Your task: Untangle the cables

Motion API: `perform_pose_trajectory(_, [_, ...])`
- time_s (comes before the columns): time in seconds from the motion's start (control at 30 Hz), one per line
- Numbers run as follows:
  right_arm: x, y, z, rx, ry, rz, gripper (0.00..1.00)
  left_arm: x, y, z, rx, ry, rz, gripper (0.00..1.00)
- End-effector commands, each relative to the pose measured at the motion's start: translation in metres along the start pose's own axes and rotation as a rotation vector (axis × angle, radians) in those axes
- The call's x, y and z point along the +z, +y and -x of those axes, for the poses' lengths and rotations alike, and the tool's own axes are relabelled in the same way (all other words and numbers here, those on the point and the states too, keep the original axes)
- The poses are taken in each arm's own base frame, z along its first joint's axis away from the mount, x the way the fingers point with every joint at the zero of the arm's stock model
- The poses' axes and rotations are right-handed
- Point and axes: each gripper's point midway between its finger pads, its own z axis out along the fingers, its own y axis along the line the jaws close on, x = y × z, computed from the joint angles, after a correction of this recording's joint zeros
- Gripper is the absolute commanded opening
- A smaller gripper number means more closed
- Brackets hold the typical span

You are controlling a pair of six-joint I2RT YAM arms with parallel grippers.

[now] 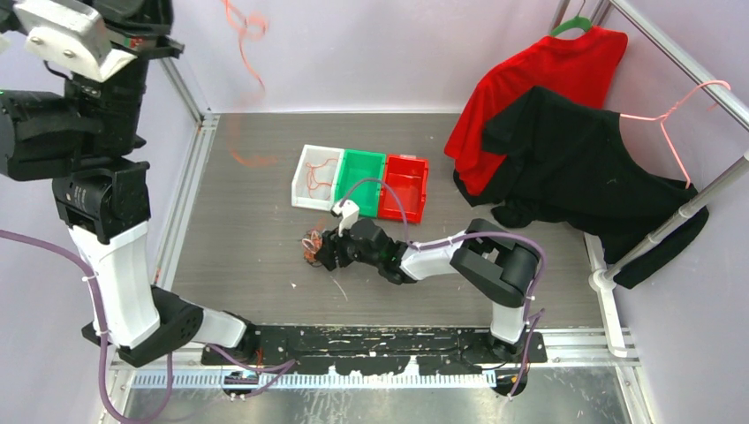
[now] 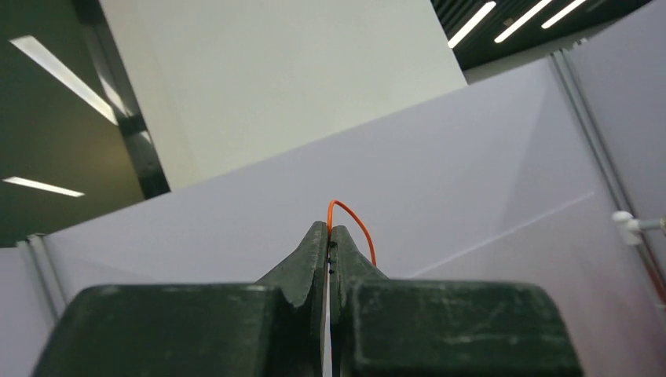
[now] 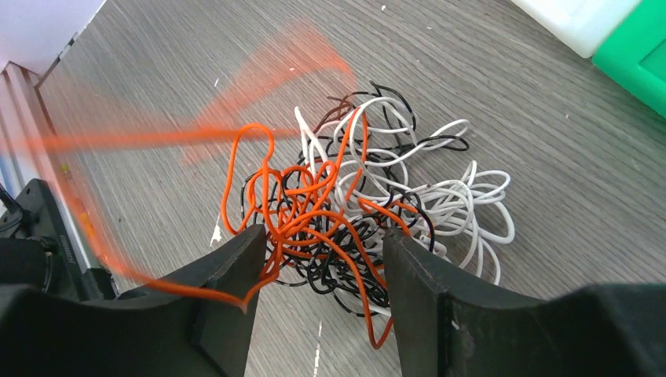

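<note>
- Fingers of right gripper spread wide, straddling cable clump on table, 7 o'clock from bins.
- Raised left gripper clamped on one orange strand; strand's length blurred, ends untraceable.
- Clump's near edge hidden behind fingers.

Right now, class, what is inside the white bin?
Thin orange cables lie in the white bin; the right arm's wrist covers its near corner.
</note>
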Motion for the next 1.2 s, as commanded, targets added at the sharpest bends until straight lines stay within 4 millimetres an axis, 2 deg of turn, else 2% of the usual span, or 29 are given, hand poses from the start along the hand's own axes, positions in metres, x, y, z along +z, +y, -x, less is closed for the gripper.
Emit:
perform_pose_trajectory(0.0, [0.000,0.000,0.024,0.020,-0.112,-0.007,0.62,-0.003,0.048,0.066,0.117,-0.220,0.202,0.00])
perform_pose_trajectory(0.13, [-0.003,-0.002,0.023,0.020,-0.116,-0.016,0.62,-0.008,0.062,0.091,0.151,-0.312,0.273,0.00])
perform_pose_trajectory(0.17, [-0.003,-0.001,0.023,0.020,-0.115,-0.017,0.62,-0.007,0.062,0.091,0.148,-0.311,0.268,0.00])
perform_pose_trajectory(0.23, [-0.005,-0.001,0.025,0.020,-0.121,-0.016,0.62,-0.004,0.051,0.079,0.138,-0.267,0.214,0.00])
perform_pose_trajectory(0.33, [-0.010,0.005,0.033,0.022,-0.137,0.002,0.64,-0.003,0.033,0.053,0.113,-0.190,0.137,0.00])
perform_pose_trajectory(0.47, [-0.022,0.016,0.054,0.020,-0.177,0.028,0.71,-0.008,0.012,0.015,0.095,-0.089,0.067,0.00])
perform_pose_trajectory(0.53, [-0.030,0.021,0.066,0.017,-0.199,0.041,0.74,-0.009,0.001,-0.014,0.085,-0.024,0.044,0.00])
perform_pose_trajectory(0.57, [-0.034,0.024,0.071,0.017,-0.206,0.044,0.75,-0.015,-0.002,-0.019,0.081,-0.007,0.039,0.00])
perform_pose_trajectory(0.63, [-0.042,0.028,0.080,0.012,-0.220,0.050,0.78,-0.021,-0.011,-0.041,0.076,0.043,0.019,0.00])
perform_pose_trajectory(0.73, [-0.058,0.030,0.095,0.017,-0.253,0.050,0.78,-0.028,-0.029,-0.083,0.071,0.130,-0.013,0.00])
perform_pose_trajectory(0.9, [-0.082,0.027,0.122,0.078,-0.314,0.056,0.78,-0.040,-0.052,-0.128,0.018,0.234,-0.061,0.00])
perform_pose_trajectory(1.03, [-0.091,0.017,0.127,0.075,-0.327,0.022,0.78,-0.046,-0.063,-0.156,-0.001,0.301,-0.075,0.00])
perform_pose_trajectory(1.17, [-0.095,-0.001,0.128,0.081,-0.344,-0.049,0.78,-0.053,-0.073,-0.186,-0.010,0.373,-0.082,0.00])
